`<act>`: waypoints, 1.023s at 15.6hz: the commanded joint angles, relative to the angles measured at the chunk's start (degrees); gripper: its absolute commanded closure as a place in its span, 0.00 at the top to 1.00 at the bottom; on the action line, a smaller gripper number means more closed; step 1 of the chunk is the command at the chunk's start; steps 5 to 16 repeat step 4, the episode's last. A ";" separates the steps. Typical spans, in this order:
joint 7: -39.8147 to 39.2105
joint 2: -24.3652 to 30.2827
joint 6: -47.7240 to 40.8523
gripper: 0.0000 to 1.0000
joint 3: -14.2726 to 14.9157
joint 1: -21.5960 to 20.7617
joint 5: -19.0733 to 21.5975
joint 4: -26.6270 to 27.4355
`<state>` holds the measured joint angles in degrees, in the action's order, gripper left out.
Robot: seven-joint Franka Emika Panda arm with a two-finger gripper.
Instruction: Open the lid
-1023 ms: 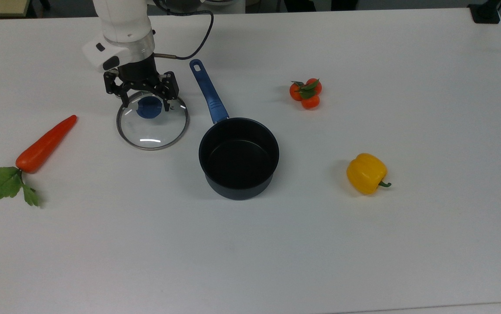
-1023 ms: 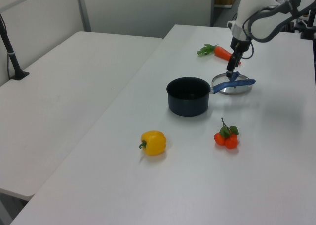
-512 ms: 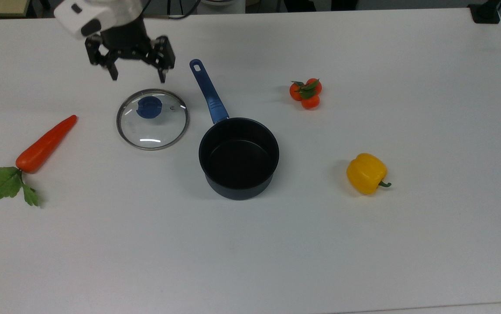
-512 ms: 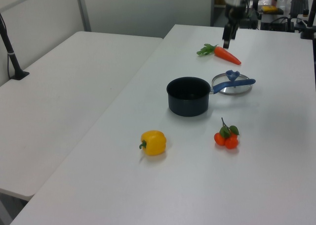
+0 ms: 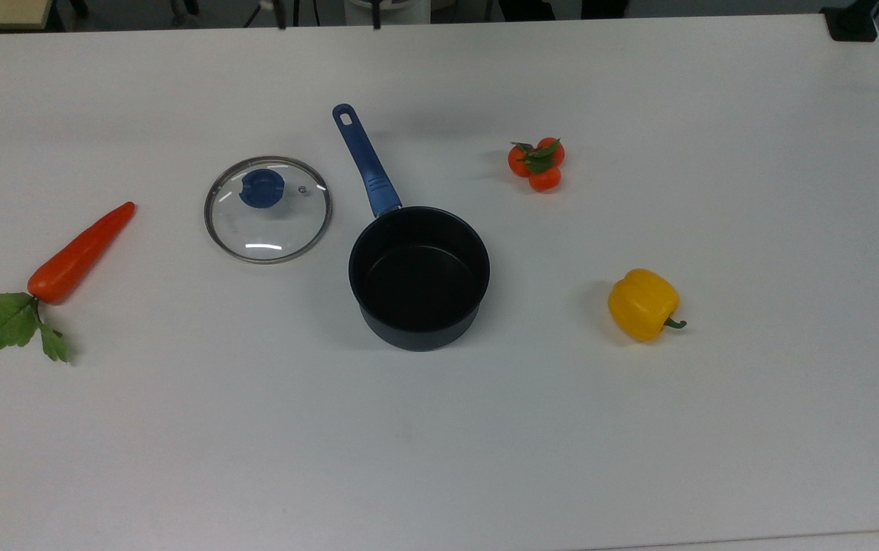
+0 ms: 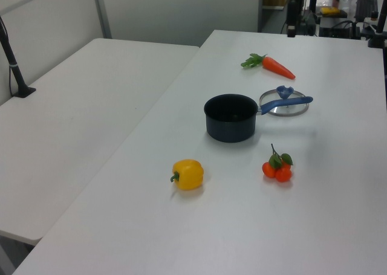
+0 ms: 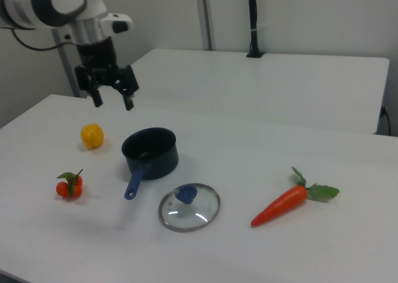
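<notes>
Lid (image 5: 267, 209) flat beside saucepan (image 5: 418, 277)

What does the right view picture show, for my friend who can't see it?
A glass lid with a blue knob lies flat on a white table, beside an uncovered dark saucepan. The robot's open hand hangs empty in the air above the table. A carrot, a yellow pepper and small tomatoes lie around.

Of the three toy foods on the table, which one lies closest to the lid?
The carrot, with green leaves, lies nearest the lid; the tomato cluster and yellow pepper sit beyond the saucepan.
</notes>
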<state>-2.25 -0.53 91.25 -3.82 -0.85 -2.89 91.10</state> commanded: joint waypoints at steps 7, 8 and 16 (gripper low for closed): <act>1.28 2.11 -3.53 1.00 2.94 -1.96 -1.68 1.10; 1.28 2.11 -3.53 1.00 2.94 -1.96 -1.68 1.10; 1.28 2.11 -3.53 1.00 2.94 -1.96 -1.68 1.10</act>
